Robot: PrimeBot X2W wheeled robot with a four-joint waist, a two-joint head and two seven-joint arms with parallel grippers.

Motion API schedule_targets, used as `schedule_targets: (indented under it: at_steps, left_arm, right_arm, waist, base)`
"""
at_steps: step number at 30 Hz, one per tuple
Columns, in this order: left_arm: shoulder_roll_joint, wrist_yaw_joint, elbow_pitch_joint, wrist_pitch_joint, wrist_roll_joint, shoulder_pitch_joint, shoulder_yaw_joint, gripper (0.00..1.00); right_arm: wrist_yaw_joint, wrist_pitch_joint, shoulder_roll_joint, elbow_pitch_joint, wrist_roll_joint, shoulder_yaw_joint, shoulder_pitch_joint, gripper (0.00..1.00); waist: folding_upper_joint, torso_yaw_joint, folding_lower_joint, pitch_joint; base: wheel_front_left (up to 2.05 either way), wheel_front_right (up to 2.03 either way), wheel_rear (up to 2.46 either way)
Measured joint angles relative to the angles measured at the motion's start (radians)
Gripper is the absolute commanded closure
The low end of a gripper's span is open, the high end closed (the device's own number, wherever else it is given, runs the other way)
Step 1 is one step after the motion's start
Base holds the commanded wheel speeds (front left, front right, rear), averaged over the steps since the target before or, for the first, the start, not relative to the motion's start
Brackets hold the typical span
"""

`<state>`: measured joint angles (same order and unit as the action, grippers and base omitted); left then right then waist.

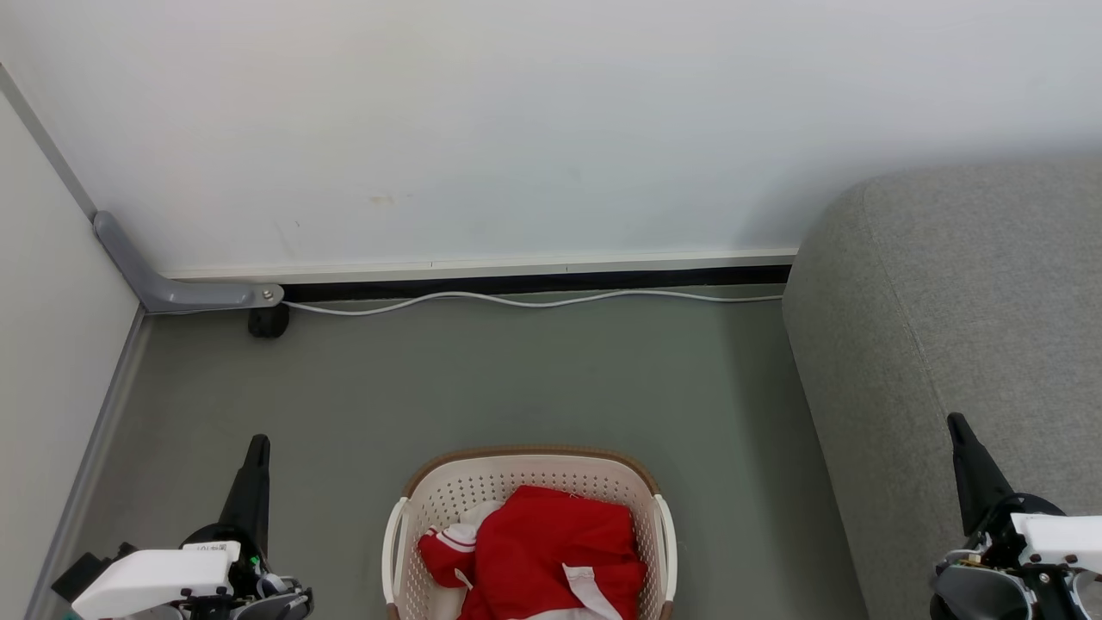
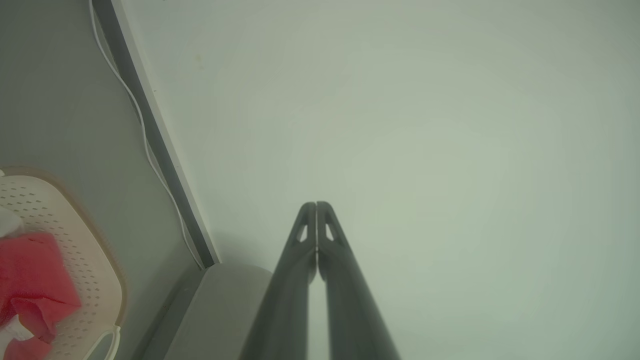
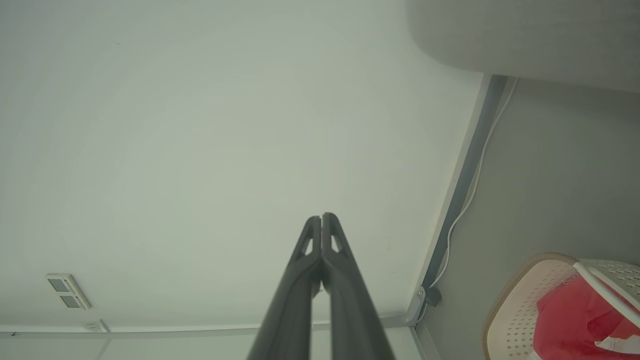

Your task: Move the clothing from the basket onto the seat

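Note:
Red clothing [image 1: 542,551] with white trim lies bunched inside the cream-white basket [image 1: 448,495], which stands on the floor at the bottom middle of the head view. The grey seat [image 1: 956,319] rises at the right. My left gripper [image 1: 256,448] is at the lower left, left of the basket, shut and holding nothing. My right gripper [image 1: 957,426] is at the lower right in front of the seat, shut and empty too. In the left wrist view the gripper [image 2: 316,206] points at the wall, with the basket [image 2: 95,265] and clothing [image 2: 30,275] at the lower left. The right wrist view has the gripper [image 3: 321,218] shut, the basket [image 3: 515,310] and clothing [image 3: 570,320] at the lower right.
A white wall runs along the back with a dark skirting gap and a white cable [image 1: 534,300] on the floor. A grey bracket [image 1: 172,288] with a black caster [image 1: 269,321] sits in the left corner. Grey floor [image 1: 516,379] lies open between basket and wall.

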<state>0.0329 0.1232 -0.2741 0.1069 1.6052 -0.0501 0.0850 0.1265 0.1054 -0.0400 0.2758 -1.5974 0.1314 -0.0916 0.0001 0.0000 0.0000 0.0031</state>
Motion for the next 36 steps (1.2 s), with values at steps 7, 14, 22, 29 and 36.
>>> schedule_targets:
  at_steps: [7, 14, 22, 29, 36]
  left_arm:
    - [0.0, 0.0, 0.0, 0.0, 0.0, 0.0, 0.0, 1.0]
    - [0.0, 0.0, 0.0, 0.0, 0.0, 0.0, 0.0, 1.0]
    - [0.0, 0.0, 0.0, 0.0, 0.0, 0.0, 0.0, 1.0]
    - [0.0, 0.0, 0.0, 0.0, 0.0, 0.0, 0.0, 1.0]
    - [0.0, 0.0, 0.0, 0.0, 0.0, 0.0, 0.0, 1.0]
  right_arm:
    - [0.0, 0.0, 0.0, 0.0, 0.0, 0.0, 0.0, 1.0]
    - [0.0, 0.0, 0.0, 0.0, 0.0, 0.0, 0.0, 1.0]
    - [0.0, 0.0, 0.0, 0.0, 0.0, 0.0, 0.0, 1.0]
    - [0.0, 0.0, 0.0, 0.0, 0.0, 0.0, 0.0, 1.0]
    - [0.0, 0.0, 0.0, 0.0, 0.0, 0.0, 0.0, 1.0]
  waist:
    - [0.0, 0.0, 0.0, 0.0]
    - [0.0, 0.0, 0.0, 0.0]
    - [0.0, 0.0, 0.0, 0.0]
    - [0.0, 0.0, 0.0, 0.0]
    - [0.0, 0.0, 0.0, 0.0]
  base:
    - [0.0, 0.0, 0.0]
    - [0.0, 0.0, 0.0]
    - [0.0, 0.0, 0.0]
    - [0.0, 0.0, 0.0]
    - [0.0, 0.0, 0.0]
